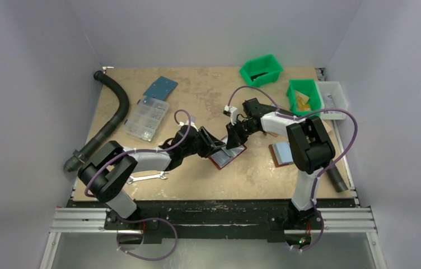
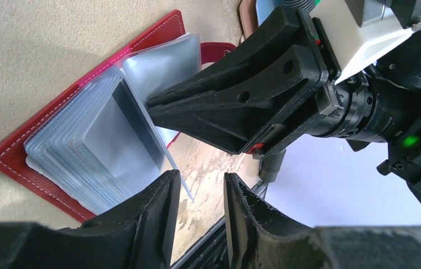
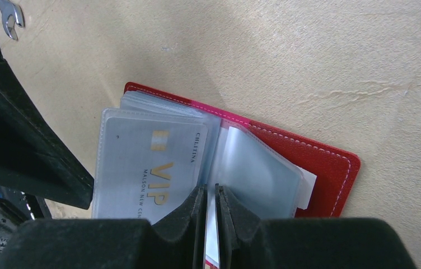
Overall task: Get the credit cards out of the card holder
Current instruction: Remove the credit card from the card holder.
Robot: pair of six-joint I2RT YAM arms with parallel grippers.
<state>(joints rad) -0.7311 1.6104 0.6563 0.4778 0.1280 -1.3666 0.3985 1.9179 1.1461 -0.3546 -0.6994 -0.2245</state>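
The card holder (image 1: 227, 159) lies open on the table, red cover (image 3: 323, 168) down and its pale blue-grey pockets (image 2: 93, 151) fanned up. A pale credit card printed "VIP" (image 3: 146, 168) sits inside the top left pocket. My right gripper (image 3: 211, 193) is shut on the edge of one clear pocket leaf and holds it upright; its tip (image 2: 151, 106) meets that leaf in the left wrist view. My left gripper (image 2: 202, 188) is open just beside the holder, with nothing between its fingers; the leaf's thin edge passes close to one finger (image 2: 160, 207).
A brown folder with a pale blue inside (image 1: 284, 152) lies right of the holder. A wrench (image 1: 148, 177) lies near the front left. Farther back are a clear parts box (image 1: 146, 119), a blue plate (image 1: 160, 87), two green bins (image 1: 261, 70) (image 1: 303, 96) and a black hose (image 1: 116, 112).
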